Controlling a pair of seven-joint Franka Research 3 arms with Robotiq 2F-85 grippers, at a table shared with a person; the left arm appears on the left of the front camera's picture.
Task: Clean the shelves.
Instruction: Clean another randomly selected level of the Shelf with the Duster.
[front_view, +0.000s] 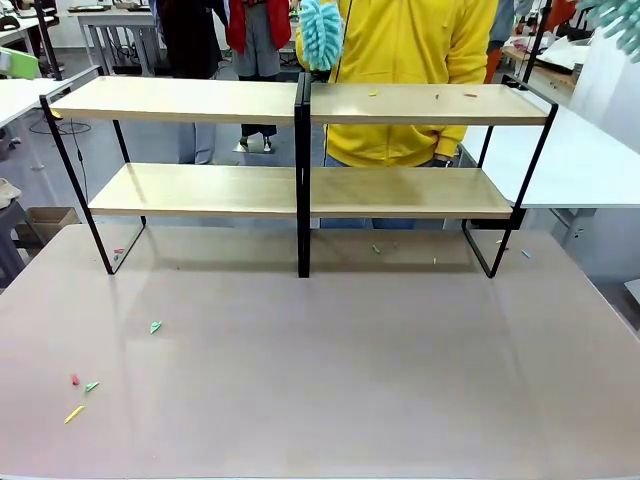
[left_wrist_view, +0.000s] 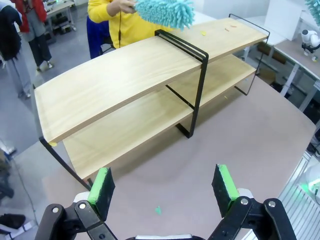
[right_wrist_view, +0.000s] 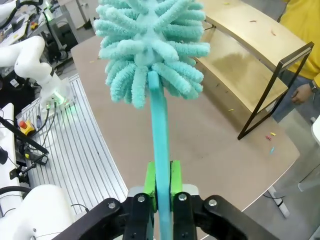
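Right gripper (right_wrist_view: 161, 186): clamped tight on flat handle of teal duster (right_wrist_view: 150, 45), fluffy head out ahead of fingers. Left gripper (left_wrist_view: 163, 186): wide open, nothing in it, hanging over table (left_wrist_view: 260, 135) on near side of shelves (left_wrist_view: 125, 80).

Key relation, right wrist view: shelves beyond duster head & off to upper right, well apart, no contact yet; right end of rack nearest. Front view: runs lengthwise L–R across far half of table, two boards stacked, black post in middle; teal fluff at top right corner, above & outboard of right end. So prob. right arm's job: bring head in over that end, then sweep along board's length.

Look of shelves: pale wood, thin black frame, upright & level. Few coloured crumbs (front_view: 470, 95) on top board, right half; left half looks bare. More bits (front_view: 155, 326) on table in front. Person (front_view: 410, 60) behind w/ second duster (front_view: 320, 35) above centre post.
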